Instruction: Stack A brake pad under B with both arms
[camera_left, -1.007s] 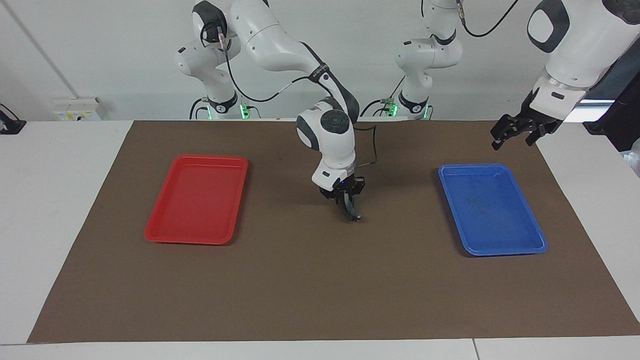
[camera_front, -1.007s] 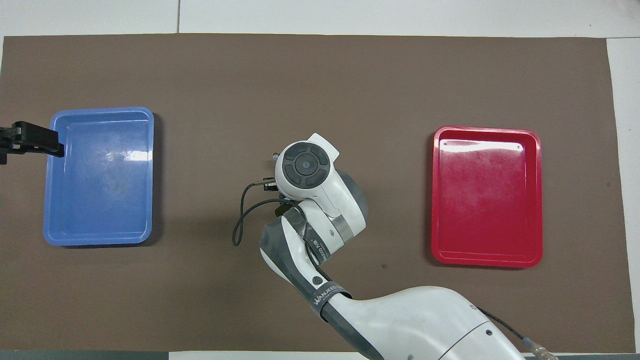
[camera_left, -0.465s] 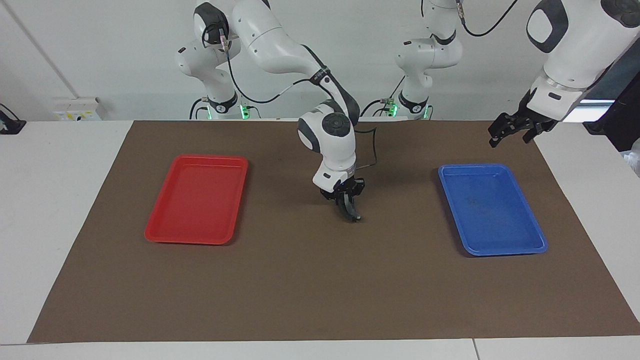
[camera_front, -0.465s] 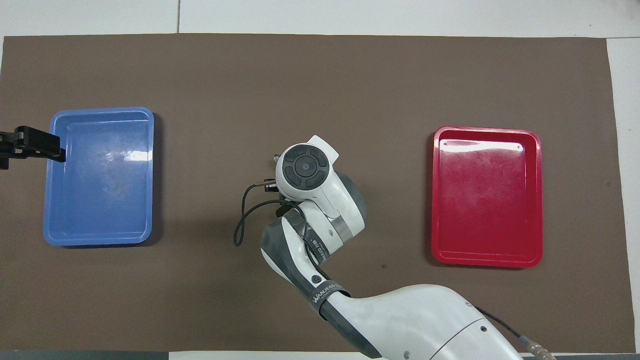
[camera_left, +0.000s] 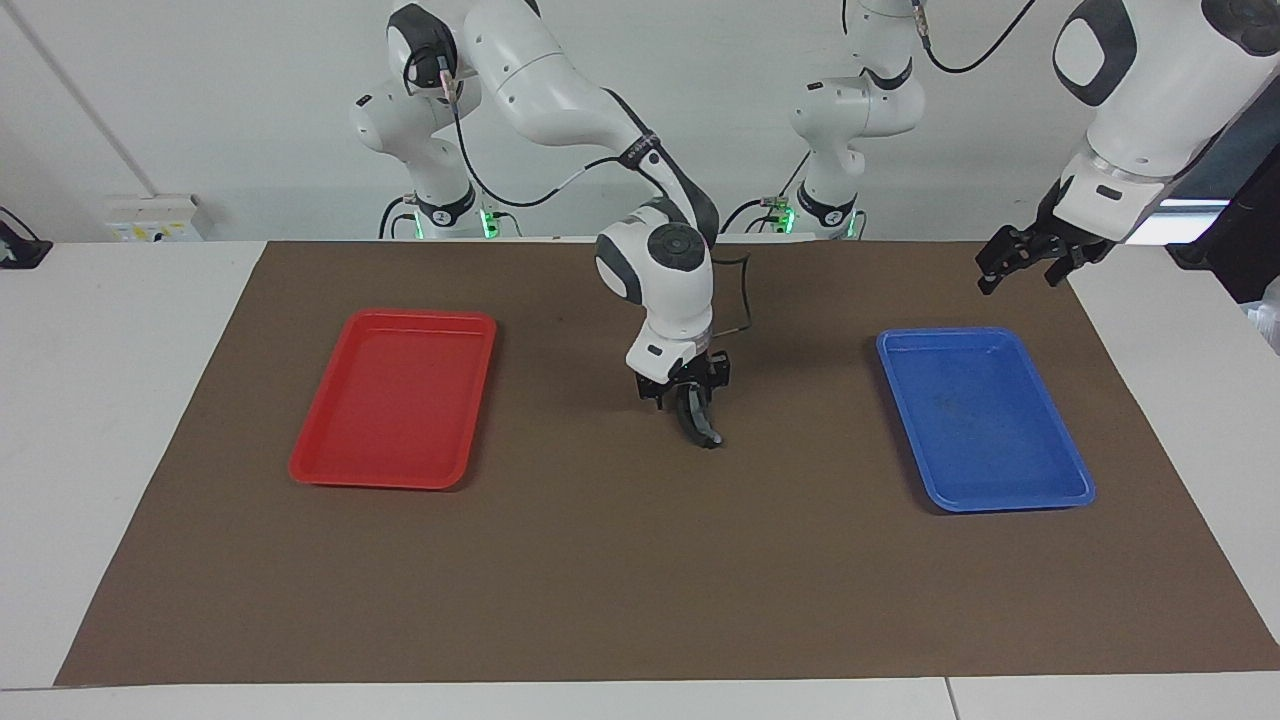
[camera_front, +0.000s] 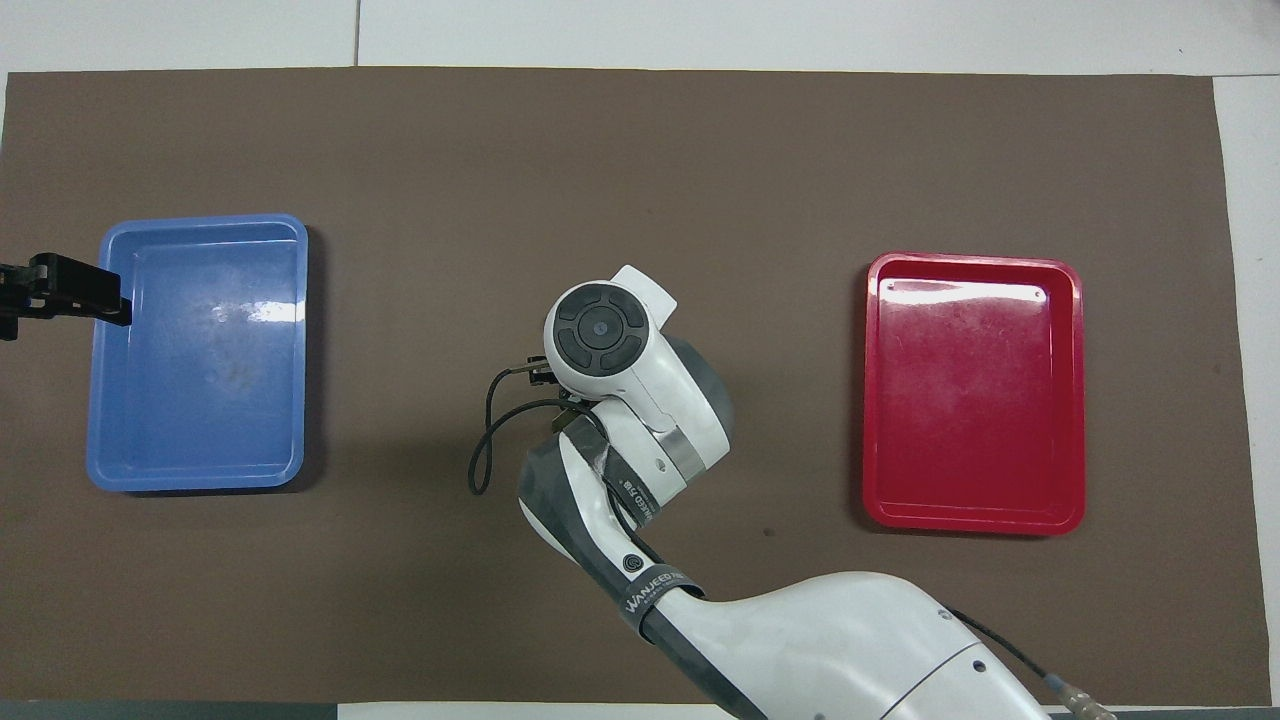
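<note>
pads seen: 1, dark curved B (camera_left: 702, 423), possibly crescent | trays: 1 red (camera_left: 395, 397), 1 blue (camera_left: 985, 417), glossy rectangles | right gripper (camera_left: 684, 392) releases B, mat (camera_left: 640, 560) centre | left gripper (camera_left: 1018, 262) waits, fingers apart, blue tray's 9 o'clock
</note>
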